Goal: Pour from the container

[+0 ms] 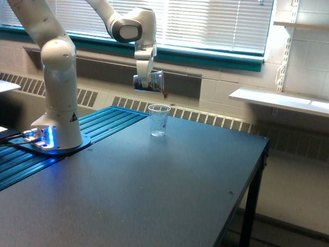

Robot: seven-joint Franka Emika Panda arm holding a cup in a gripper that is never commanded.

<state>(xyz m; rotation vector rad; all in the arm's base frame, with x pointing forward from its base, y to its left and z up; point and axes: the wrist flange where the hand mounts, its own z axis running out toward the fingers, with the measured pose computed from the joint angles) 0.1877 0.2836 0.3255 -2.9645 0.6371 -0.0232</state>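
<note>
From my seat, nearest the camera lies the dark table [154, 195], its bare top filling the lower part of the exterior view. On it stands the slimmer clear cup [159, 120], upright, and I take that cup as my landmark. To the exterior view's left of the cup, the arm's white base [60, 92] sits on a blue-lit mount at the table's edge, beside a ribbed blue panel [103, 123].

Directly above the cup, and a little toward the exterior view's left, hangs the gripper [145, 82], tipped nearly level. Its jaws are closed on the container [148, 82], the short wide clear cup, which lies tipped on its side with its mouth turned toward the exterior view's right. The container is clear of the cup below, not touching it. At the container's lip, above the standing cup's rim, I see a small dark reddish bit [165, 94] coming out; what it is I cannot tell. A few dark specks seem to show inside the cup too, though they are too small to be sure.

Behind the cup runs the radiator grille [205, 117], and above it the window blinds [205, 23]. Far off to the exterior view's right of the cup, a white shelf [277, 99] sticks out from the wall.
</note>
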